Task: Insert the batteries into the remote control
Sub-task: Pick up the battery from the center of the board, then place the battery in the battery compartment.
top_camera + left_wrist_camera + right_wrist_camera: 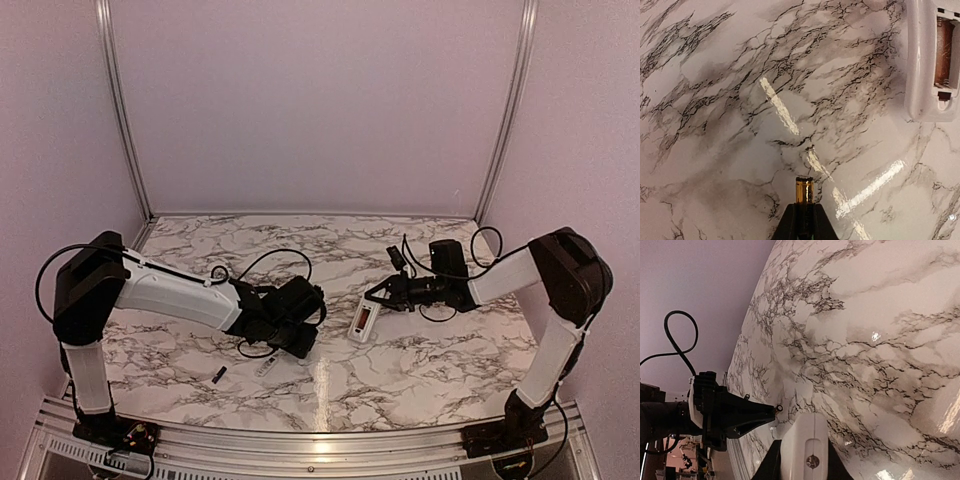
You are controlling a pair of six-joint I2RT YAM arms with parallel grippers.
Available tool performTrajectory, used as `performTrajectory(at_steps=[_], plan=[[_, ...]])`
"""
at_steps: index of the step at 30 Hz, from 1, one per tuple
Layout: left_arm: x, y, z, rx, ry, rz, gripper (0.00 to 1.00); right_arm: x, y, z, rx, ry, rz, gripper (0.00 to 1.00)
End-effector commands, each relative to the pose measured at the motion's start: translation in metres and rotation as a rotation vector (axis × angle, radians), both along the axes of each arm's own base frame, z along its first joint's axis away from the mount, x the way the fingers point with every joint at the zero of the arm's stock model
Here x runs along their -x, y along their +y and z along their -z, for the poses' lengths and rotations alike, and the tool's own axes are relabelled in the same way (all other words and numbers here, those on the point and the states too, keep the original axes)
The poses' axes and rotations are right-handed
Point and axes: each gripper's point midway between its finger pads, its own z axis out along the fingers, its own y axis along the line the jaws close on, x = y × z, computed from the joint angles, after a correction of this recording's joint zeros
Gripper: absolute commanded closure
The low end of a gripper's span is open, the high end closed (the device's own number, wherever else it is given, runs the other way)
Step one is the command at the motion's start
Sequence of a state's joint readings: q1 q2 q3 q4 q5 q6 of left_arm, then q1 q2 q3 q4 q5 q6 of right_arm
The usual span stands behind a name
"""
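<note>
**Golden battery held short of the open remote**

We show the left tool (804,214) clenched on the golden battery (804,189), whose capped end projects past the fingertips above the marble table (715,125). In the left wrist view the remote control (920,65) lies toward 1 o'clock, back upward, with its reddish slot (944,50) exposed and apparently empty. The right tool (801,467) grasps one end of the remote, which looks to be held above the table. In the top view the black battery (219,375) lies loose on the table at about 7 o'clock from the left tool. A small pale piece (266,366) lies between them; we cannot tell what it is.

Risks, as we judge them:
- **Grip depth:** the fingers hide the rest of the battery, so a shallow hold could let contact with the slot wall pivot or eject it.
- **Alignment:** an approach not parallel to the slot would leave the battery bridging the rim.
- **Polarity:** we cannot read it, so reversed seating is possible.
- **Remote slip:** downward pressure could tilt the remote if the right tool's hold is light.
</note>
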State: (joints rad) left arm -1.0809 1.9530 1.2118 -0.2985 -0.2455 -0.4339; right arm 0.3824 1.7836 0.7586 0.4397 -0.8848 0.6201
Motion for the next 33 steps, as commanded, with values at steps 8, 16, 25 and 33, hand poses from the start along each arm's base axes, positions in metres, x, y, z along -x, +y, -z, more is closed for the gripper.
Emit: performTrajectory(at_steps=[8, 16, 25, 33], plan=[[0.041, -0.009, -0.076, 0.240, 0.065, 0.112, 1.00, 0.027, 0.035, -0.028, -0.144, 0.035, -0.031, 1.00], [0.054, -0.021, -0.079, 0.266, 0.102, 0.124, 1.00, 0.041, 0.047, -0.024, -0.192, 0.126, -0.017, 1.00], [0.056, -0.037, -0.075, 0.257, 0.119, 0.123, 1.00, 0.049, 0.056, -0.012, -0.186, 0.183, -0.010, 1.00], [0.052, -0.043, -0.071, 0.234, 0.123, 0.107, 1.00, 0.054, 0.055, -0.003, -0.189, 0.242, 0.006, 1.00]])
